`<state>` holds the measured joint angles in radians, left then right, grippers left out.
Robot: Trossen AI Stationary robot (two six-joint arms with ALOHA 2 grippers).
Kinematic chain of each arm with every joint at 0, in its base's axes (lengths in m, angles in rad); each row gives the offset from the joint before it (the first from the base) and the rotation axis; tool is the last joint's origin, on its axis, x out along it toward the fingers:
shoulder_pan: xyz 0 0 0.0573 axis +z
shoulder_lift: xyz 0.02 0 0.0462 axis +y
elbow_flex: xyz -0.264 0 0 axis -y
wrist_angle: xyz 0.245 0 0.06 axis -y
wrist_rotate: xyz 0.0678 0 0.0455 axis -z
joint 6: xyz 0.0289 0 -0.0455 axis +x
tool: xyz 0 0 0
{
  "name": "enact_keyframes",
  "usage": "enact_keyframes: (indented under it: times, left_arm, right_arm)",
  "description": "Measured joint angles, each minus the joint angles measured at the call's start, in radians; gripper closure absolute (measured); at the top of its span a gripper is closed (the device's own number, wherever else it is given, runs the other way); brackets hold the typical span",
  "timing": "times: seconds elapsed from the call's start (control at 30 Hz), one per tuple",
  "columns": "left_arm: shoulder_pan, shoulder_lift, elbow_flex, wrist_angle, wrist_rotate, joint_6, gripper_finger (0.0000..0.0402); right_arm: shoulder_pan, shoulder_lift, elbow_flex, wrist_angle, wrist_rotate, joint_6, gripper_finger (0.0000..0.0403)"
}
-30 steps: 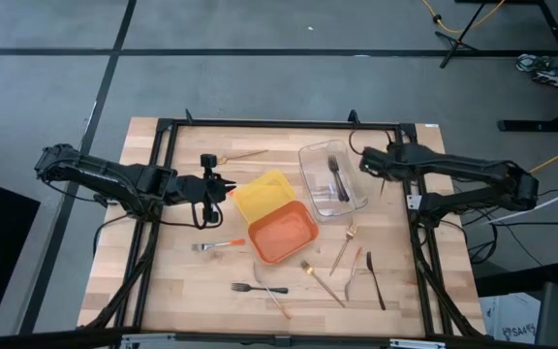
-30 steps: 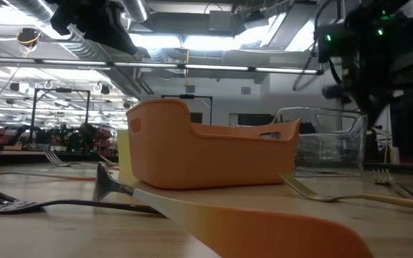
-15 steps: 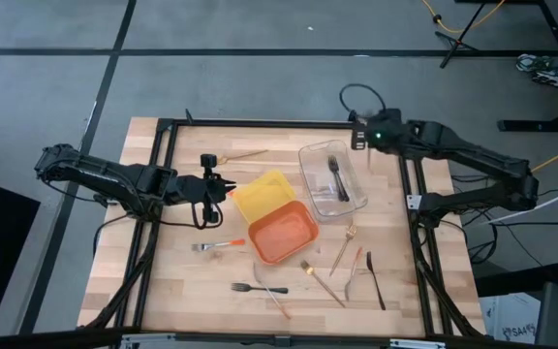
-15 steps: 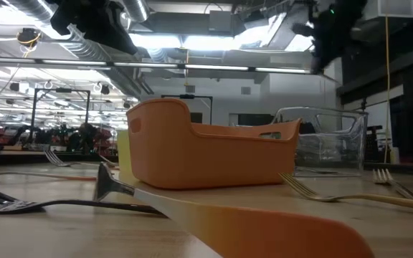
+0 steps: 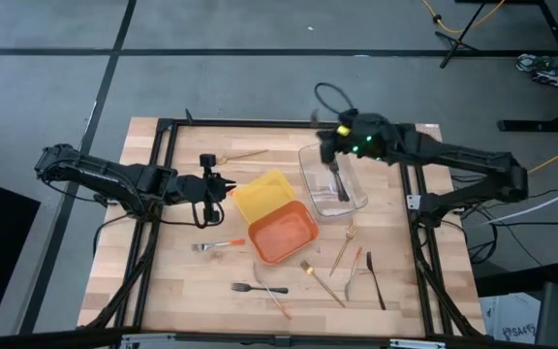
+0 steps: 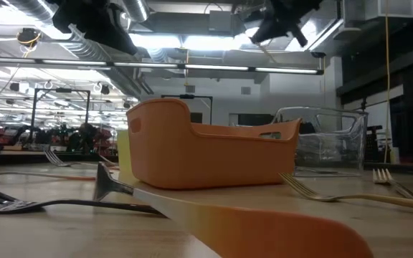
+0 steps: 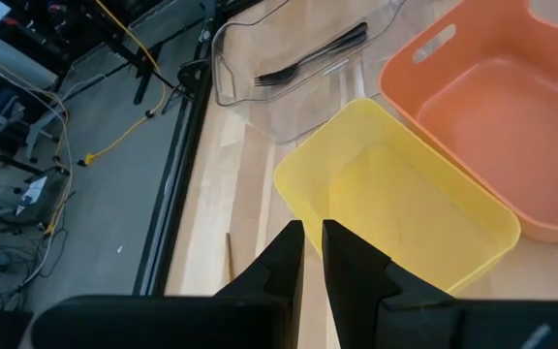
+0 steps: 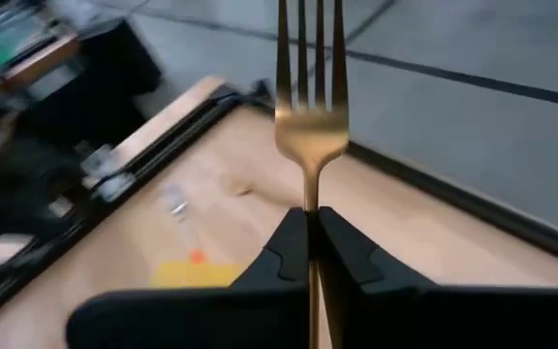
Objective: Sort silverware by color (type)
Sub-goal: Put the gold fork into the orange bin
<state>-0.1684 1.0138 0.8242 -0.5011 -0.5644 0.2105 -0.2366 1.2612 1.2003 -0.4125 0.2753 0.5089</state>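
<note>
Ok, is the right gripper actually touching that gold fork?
Touching: the right wrist view shows the right gripper shut on the gold fork, its stem pinched between the fingertips.

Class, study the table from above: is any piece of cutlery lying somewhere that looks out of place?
Yes: one gold fork lies alone near the table's far edge, behind the yellow tray, far from the other gold cutlery near the front right. The right pincer is shut on another gold fork.
</note>
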Motion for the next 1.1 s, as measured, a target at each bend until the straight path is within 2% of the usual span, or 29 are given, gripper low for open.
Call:
enact_keyframes:
  times: [0.3,0.67,0.9,1.1]
  left_arm:
    - [0.000,0.000,0.000,0.000,0.000,-0.002,0.0366]
    - [0.000,0.000,0.000,0.000,0.000,-0.002,0.0366]
    - [0.000,0.000,0.000,0.000,0.000,-0.002,0.0366]
    - [0.000,0.000,0.000,0.000,0.000,-0.002,0.0366]
  right_arm:
    - [0.158,0.133,0.000,0.173,-0.117,-0.152,0.0403]
    - [0.278,0.273,0.000,0.183,-0.238,-0.306,0.0403]
    - [0.310,0.308,0.000,0.178,-0.357,-0.296,0.0403]
    - [0.309,0.308,0.000,0.166,-0.486,-0.194,0.0403]
